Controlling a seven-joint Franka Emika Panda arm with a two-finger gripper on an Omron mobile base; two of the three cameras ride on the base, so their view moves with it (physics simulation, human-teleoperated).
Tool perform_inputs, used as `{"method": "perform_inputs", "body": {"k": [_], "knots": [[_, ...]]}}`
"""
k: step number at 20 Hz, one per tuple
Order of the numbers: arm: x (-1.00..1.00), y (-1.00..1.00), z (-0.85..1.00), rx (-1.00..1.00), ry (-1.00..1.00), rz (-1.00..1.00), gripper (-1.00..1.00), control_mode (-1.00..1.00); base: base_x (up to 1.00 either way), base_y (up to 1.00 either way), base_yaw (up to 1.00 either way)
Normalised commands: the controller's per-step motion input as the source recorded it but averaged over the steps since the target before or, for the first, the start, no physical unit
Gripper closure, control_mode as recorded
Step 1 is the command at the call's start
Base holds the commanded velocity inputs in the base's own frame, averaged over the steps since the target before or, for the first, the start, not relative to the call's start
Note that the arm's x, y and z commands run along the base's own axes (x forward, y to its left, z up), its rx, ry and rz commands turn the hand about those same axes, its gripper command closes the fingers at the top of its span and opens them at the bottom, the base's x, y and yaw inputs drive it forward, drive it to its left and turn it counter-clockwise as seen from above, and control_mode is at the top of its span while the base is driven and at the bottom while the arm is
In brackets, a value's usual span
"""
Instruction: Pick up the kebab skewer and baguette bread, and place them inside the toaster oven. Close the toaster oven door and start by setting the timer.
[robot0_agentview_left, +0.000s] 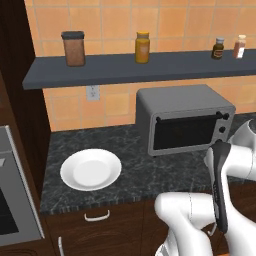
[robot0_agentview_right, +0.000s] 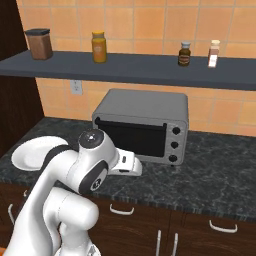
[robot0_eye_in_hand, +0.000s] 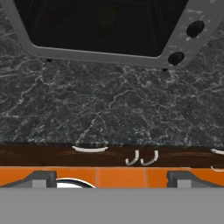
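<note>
1. Nearest us, our pincer (robot0_eye_in_hand: 112, 179) hangs wide apart with nothing between its tips, above the front edge of the dark marble table (robot0_eye_in_hand: 109, 105), looking down past the brown cabinet fronts to the orange floor.
2. A little further in, on the left of the table, sits a white plate (robot0_agentview_left: 90, 169). It is bare: we see no skewer and no bread on it.
3. Behind the open stretch of table stands the oven (robot0_agentview_left: 183, 117), close to the tiled wall. Its door (robot0_agentview_left: 184, 132) is upright and shut, the bar handle (robot0_agentview_left: 187, 116) along its top, and the knobs (robot0_agentview_right: 175, 144) run down its right side.
4. Through the dark glass in the hand view we make out two faint shapes, one reddish and one yellowish. They may be the skewer and the bread already inside, but they are too dim for us to be sure.
5. Furthest back, a shelf (robot0_agentview_left: 125, 70) carries jars (robot0_agentview_left: 142, 47) and small bottles (robot0_agentview_left: 218, 48), none of them part of the job.
6. Our judgement: loading and closing look done, given the bare plate and the shut door. What seems left is the timer, so we should bring the pincer up to the right-hand knobs and turn the correct one.
</note>
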Motion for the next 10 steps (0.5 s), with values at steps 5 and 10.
{"method": "perform_inputs", "body": {"k": [5, 10], "knots": [[0.00, 0.00, 0.00, 0.00, 0.00, 0.00, -1.00, 1.00, 0.01, 0.00, 0.00], [0.00, 0.00, 0.00, 0.00, 0.00, 0.00, -1.00, 1.00, 0.00, 0.00, 0.00]]}}
